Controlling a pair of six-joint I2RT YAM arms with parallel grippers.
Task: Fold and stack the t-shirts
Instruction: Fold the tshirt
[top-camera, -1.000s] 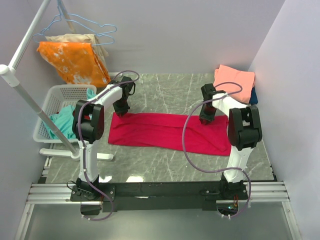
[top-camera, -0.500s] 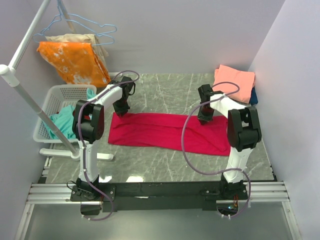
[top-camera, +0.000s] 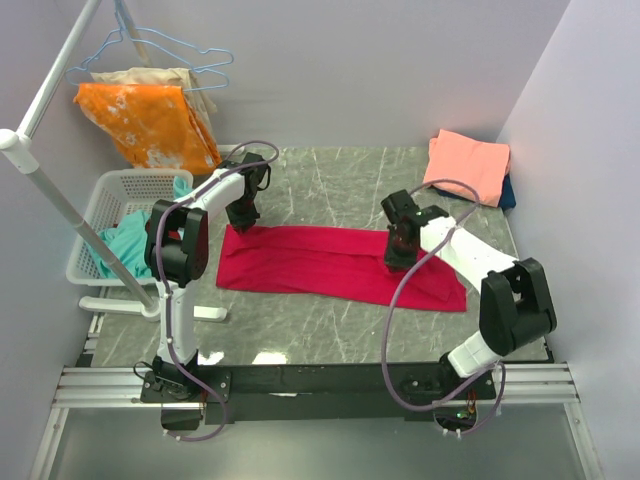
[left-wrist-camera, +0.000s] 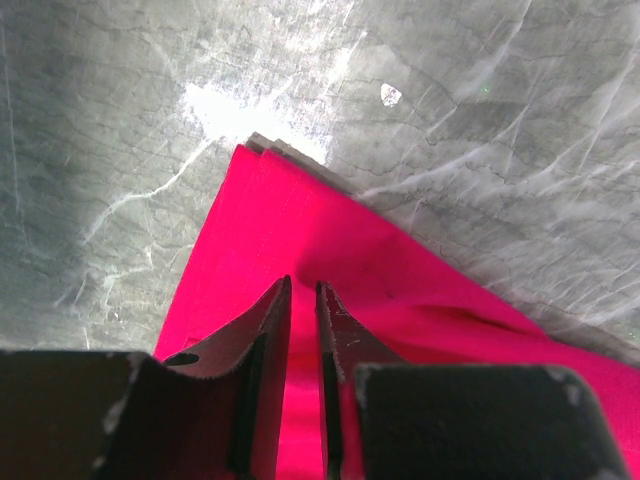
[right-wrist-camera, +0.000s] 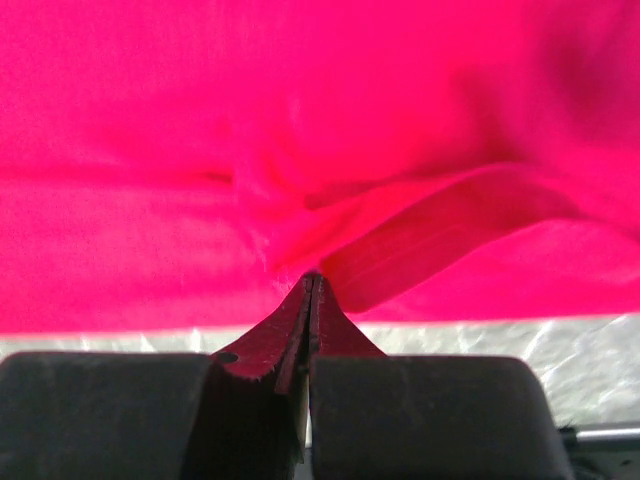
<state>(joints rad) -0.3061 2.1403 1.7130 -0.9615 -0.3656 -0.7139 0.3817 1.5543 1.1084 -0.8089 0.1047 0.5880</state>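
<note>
Top external view shows the crimson-red t-shirt (top-camera: 320, 262) lying as a long band across the middle of the marble worktop (top-camera: 330, 175). The left end effector (top-camera: 240, 222) is down on the band's far left corner. Seen from the left wrist, its fingers (left-wrist-camera: 262, 335) stand a sliver apart with red cloth showing between them. The right end effector (top-camera: 397, 258) sits over the band right of centre. Its tips are pressed together on a raised fold of the same shirt, which puckers where they meet. The salmon-pink t-shirt (top-camera: 468, 162) lies folded in the far right corner, and a strip of the dark blue t-shirt (top-camera: 508, 192) shows at its right edge. An orange blotched cloth (top-camera: 150, 125) hangs at far left, above a white basket (top-camera: 110, 190).
</note>
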